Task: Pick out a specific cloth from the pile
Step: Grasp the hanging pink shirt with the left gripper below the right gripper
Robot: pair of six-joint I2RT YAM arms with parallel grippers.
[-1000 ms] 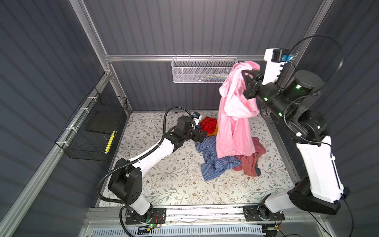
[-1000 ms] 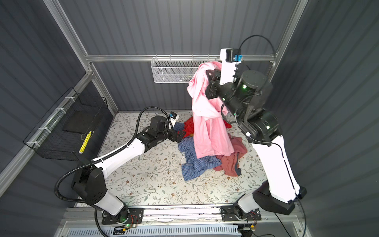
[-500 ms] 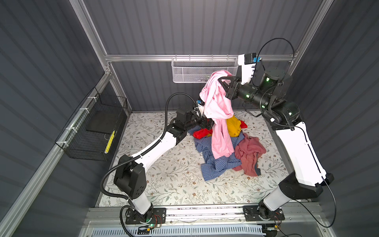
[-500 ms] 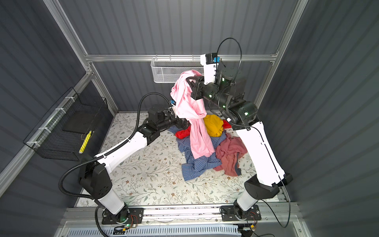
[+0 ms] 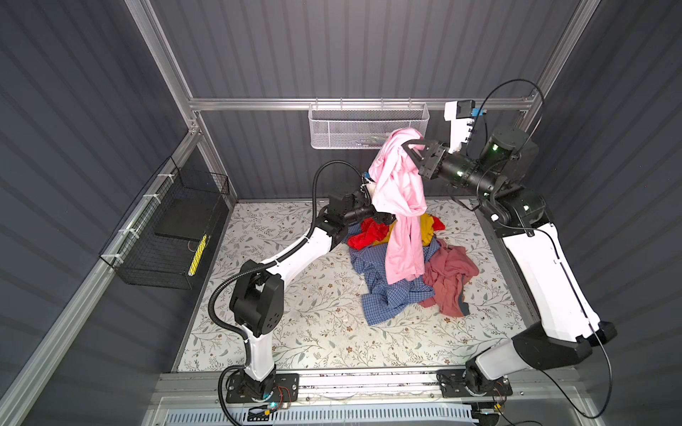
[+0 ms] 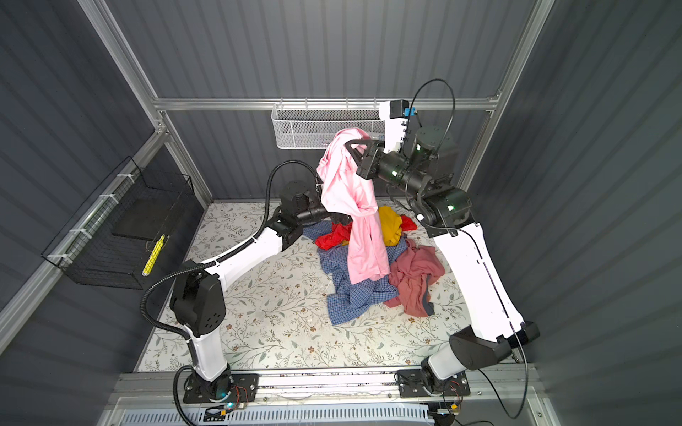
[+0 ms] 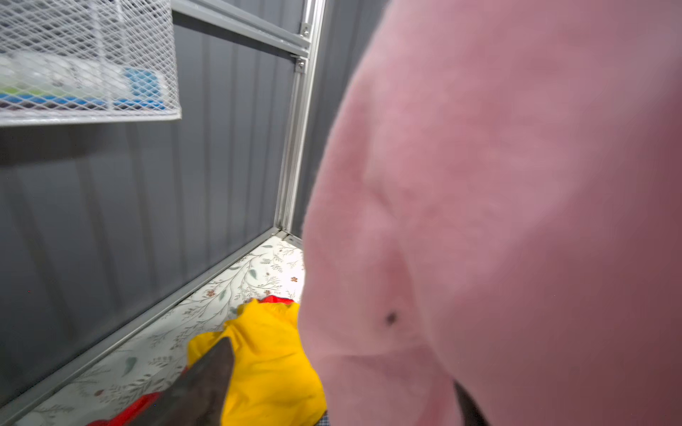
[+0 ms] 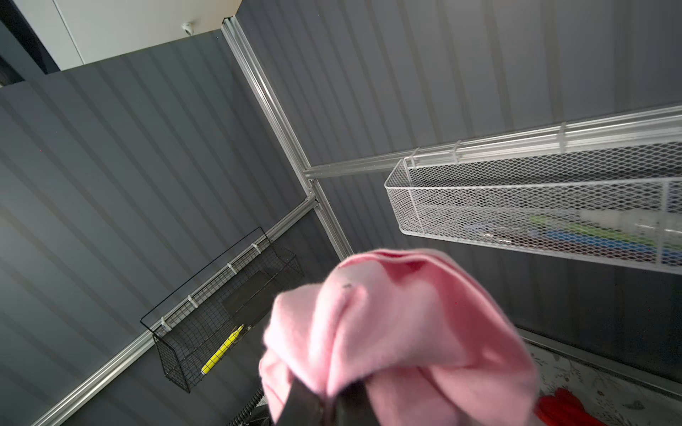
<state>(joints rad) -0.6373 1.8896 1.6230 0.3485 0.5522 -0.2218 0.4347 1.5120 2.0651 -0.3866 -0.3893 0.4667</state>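
— At the left edge of both top views, what hangs there?
— A black wire basket [image 5: 166,239], boxy and open-meshed. Toward the centre, the left tool [image 7: 341,365] is hidden behind fabric from above. Its wrist view shows two dark fingers [image 7: 206,380] standing apart, unclosed, with fuzzy pink fabric hanging across the gap.
— And the cloth?
— The cloth [image 5: 400,206], matte bubblegum pink, hangs mid-frame as a long, folded drape. Its lower end sits in front of the pile [image 5: 406,287]; I cannot tell whether it touches. The heap holds a shiny red garment [image 5: 365,236], a mustard yellow garment [image 5: 426,227], a small-checked blue shirt [image 5: 383,291] and a rumpled dusty-rose piece [image 5: 448,276], all on the floral table [image 5: 295,324].
— The right side?
— The right tool [image 5: 409,145], upper centre-right, is clamped on the cloth's top bunch, beside the white mesh basket [image 5: 350,129].
— Changed since a second ago?
— The cloth has swung leftward, uncovering the yellow. The left tool has risen from beside the red garment to meet the drape.
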